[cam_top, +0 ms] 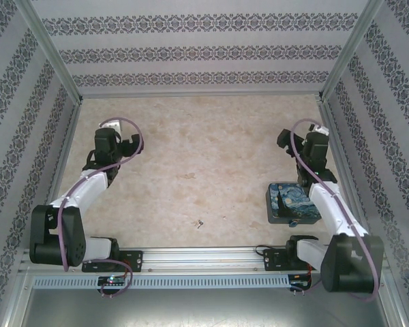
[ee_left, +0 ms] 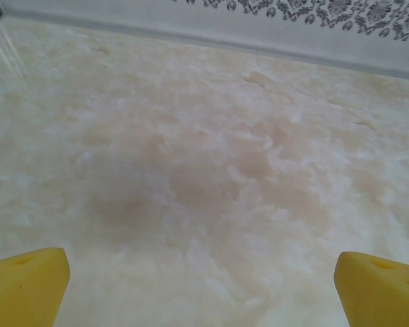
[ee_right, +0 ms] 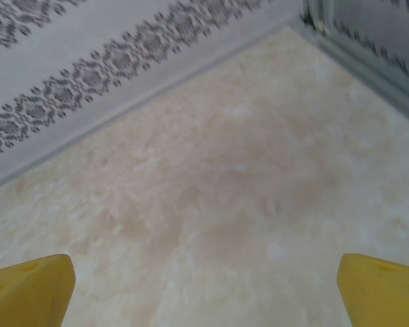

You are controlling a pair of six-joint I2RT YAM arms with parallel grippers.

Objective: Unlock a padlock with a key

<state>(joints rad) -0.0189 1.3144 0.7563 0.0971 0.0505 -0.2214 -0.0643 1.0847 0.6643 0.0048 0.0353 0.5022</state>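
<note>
left pincer [ee_left: 203,291] wide, empty | right pincer [ee_right: 204,291] wide, empty | key [cam_top: 200,222] (small, mid-front) on surface [cam_top: 211,150] | blue box [cam_top: 286,197] beside right arm [cam_top: 330,204]

A small metal piece [cam_top: 200,222] lies alone on the pale marbled worktop [cam_top: 204,150], near its front middle. A blue box [cam_top: 290,199] with a swirled painting print sits at the right, partly under the right arm. The left tool [cam_top: 123,136] and right tool [cam_top: 296,136] are well apart, each near its own side wall.

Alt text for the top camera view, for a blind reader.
Two white-and-black robot arms, left arm and right arm, reach across a beige marbled table between patterned walls. A small metal object, probably the key, lies near the front centre; a blue swirl-patterned block sits partly under the right arm.
</note>
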